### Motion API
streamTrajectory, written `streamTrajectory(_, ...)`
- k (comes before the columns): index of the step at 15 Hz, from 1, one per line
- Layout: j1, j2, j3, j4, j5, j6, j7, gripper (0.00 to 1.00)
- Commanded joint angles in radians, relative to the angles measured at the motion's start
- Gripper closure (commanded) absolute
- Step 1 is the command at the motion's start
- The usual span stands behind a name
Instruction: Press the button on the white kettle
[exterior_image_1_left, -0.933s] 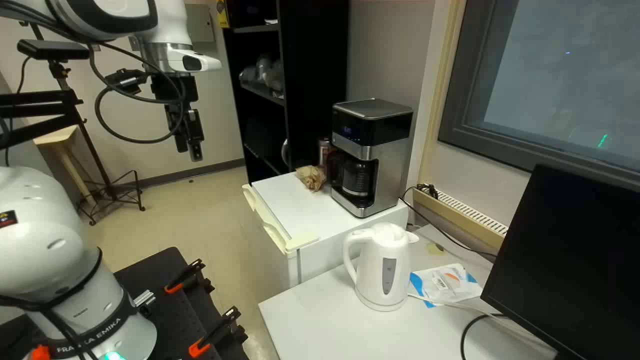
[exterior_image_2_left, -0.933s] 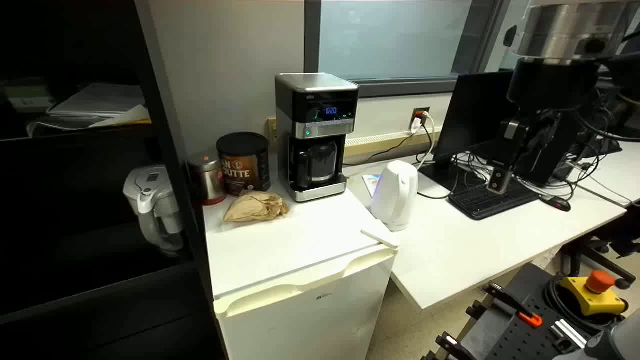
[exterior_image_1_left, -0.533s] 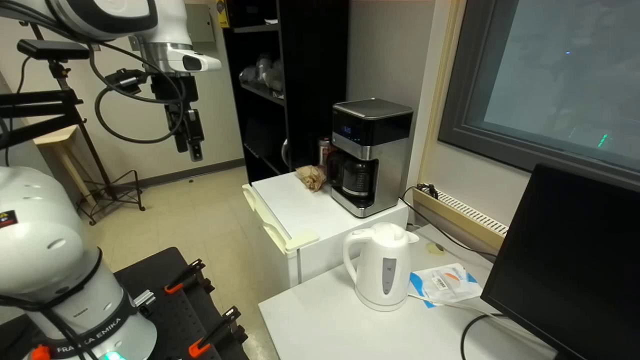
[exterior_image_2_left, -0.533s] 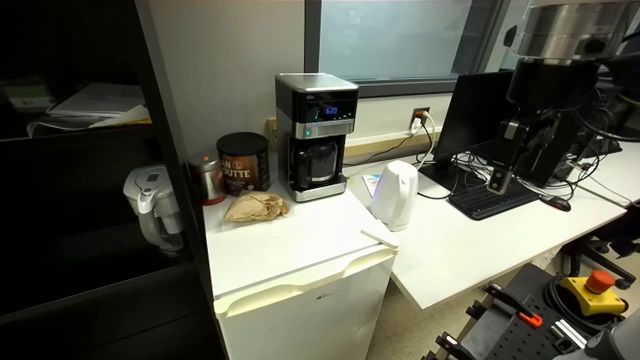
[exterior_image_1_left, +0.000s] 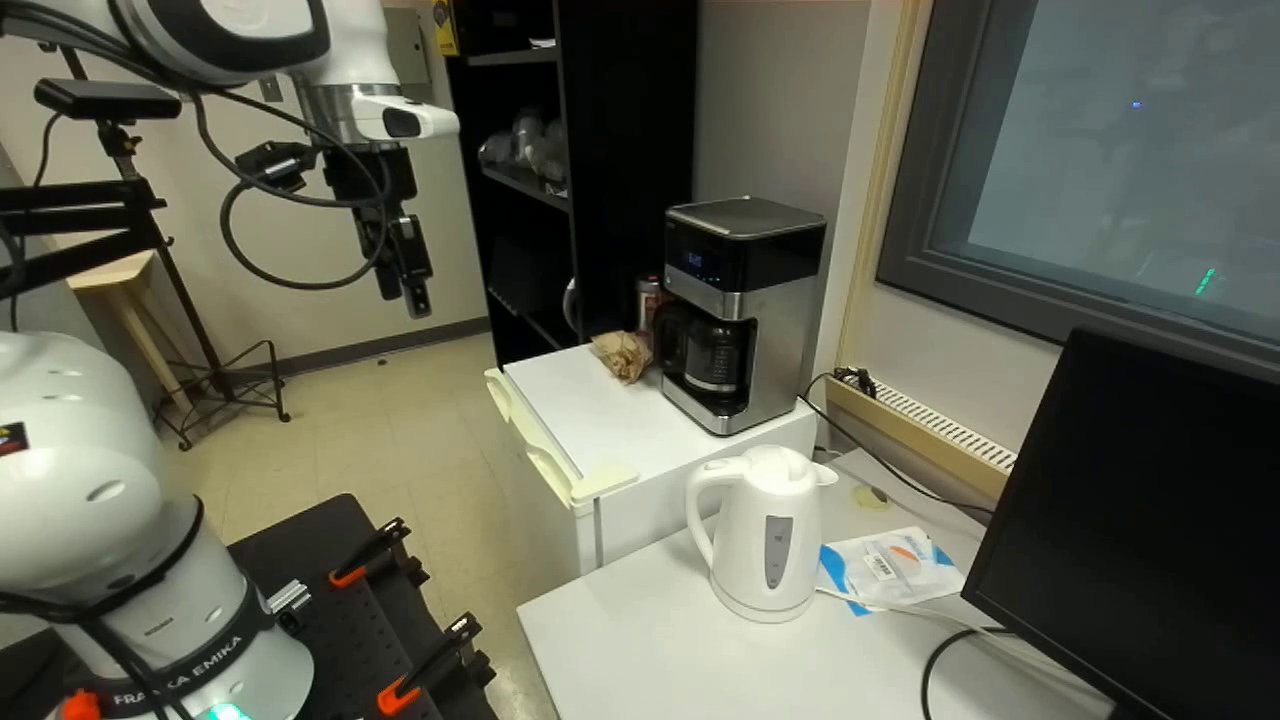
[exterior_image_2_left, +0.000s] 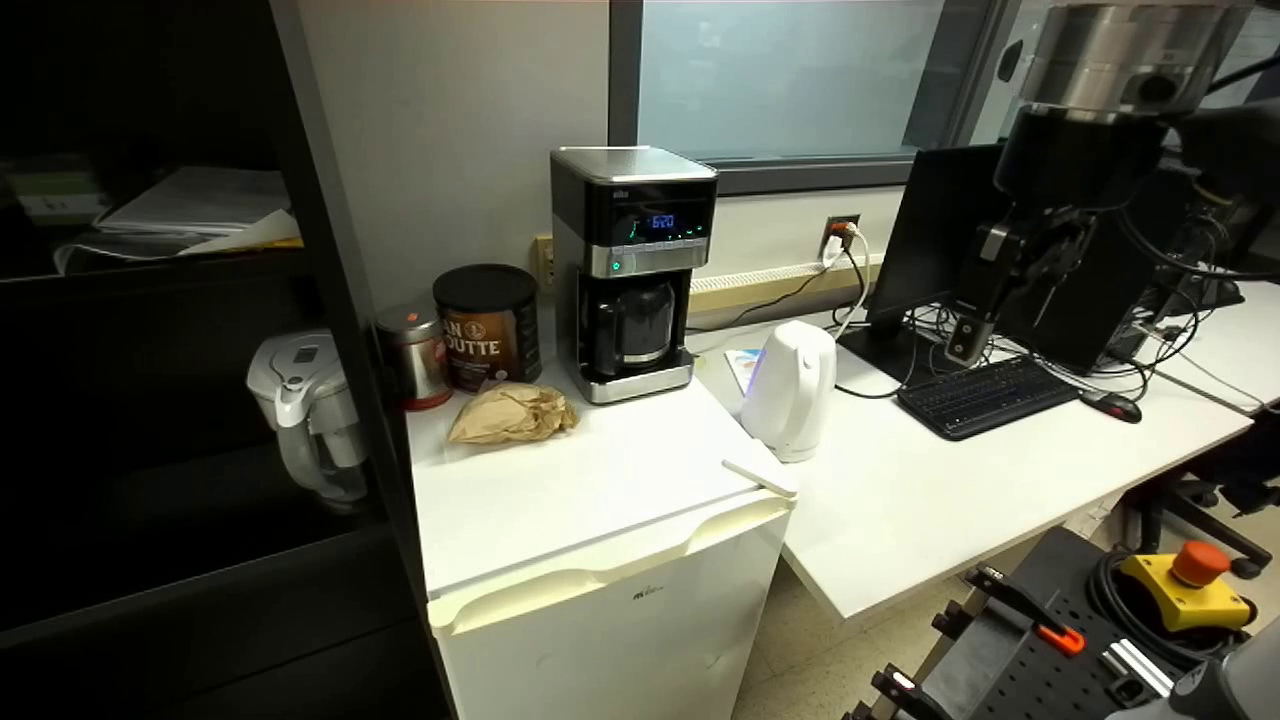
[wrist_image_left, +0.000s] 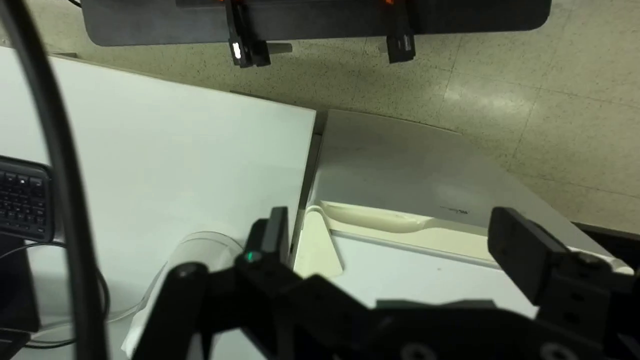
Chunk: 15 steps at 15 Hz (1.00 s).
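My pincer (wrist_image_left: 390, 232) points downward, its two fingers (wrist_image_left: 517, 250) spread wide apart — through the gap between them the wrist view shows the top and front of a small white fridge (wrist_image_left: 425, 275). The white kettle (exterior_image_1_left: 765, 575) stands upright on a white table (exterior_image_1_left: 640, 650), at the end nearest the fridge — well apart from my pincer. In an exterior view its loop handle (exterior_image_1_left: 697, 510) is turned to the left edge and its pointed spout (exterior_image_1_left: 826, 475) to the right, with a grey gauge (exterior_image_1_left: 777, 550) set upright in the body between them. In the wrist view the kettle is partly hidden behind my pincer. A white packet (exterior_image_1_left: 900, 565) with blue markings lies on the table beside the kettle, and a pale cord (exterior_image_1_left: 900, 607) runs across the table from near the kettle's base. Farther along the same table, in both exterior views, stands a black monitor (exterior_image_1_left: 1140, 520); a keyboard (exterior_image_2_left: 985, 395) and a mouse (exterior_image_2_left: 1110, 406) lie near it. The coffee machine (exterior_image_2_left: 640, 262) on the fridge, black and silver with blue digits (exterior_image_2_left: 662, 221) lit on its front, holds a glass carafe (exterior_image_2_left: 645, 320). Beside it on the same surface: a black-lidded brown can (exterior_image_2_left: 485, 330), a metal canister (exterior_image_2_left: 412, 355) and a crumpled paper bag (exterior_image_2_left: 512, 412). A dark shelf unit (exterior_image_1_left: 630, 150) flanks the fridge and bears a clear pitcher (exterior_image_2_left: 315, 400). Along the upper edge of the wrist view lies a black platform (wrist_image_left: 320, 22) with two clamps (wrist_image_left: 240, 37) projecting from its side, over a pale tiled floor (wrist_image_left: 550, 125).
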Motion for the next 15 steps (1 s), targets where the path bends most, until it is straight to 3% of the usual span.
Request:
streamTrajectory(1, -0.04, 0.107, -0.029, 0.03, -0.03, 0.063, -0.014, 0.0)
streamTrajectory(9, -0.109, 0.347, -0.124, 0.091, -0.09, 0.19, -0.057, 0.0)
streamTrajectory(10, -0.115, 0.387, -0.138, 0.107, -0.102, 0.21, -0.073, 0.25)
streamTrajectory(11, -0.121, 0.422, -0.147, 0.122, -0.107, 0.225, -0.078, 0.26)
streamTrajectory(15, -0.139, 0.554, -0.176, 0.182, -0.127, 0.306, -0.082, 0.55)
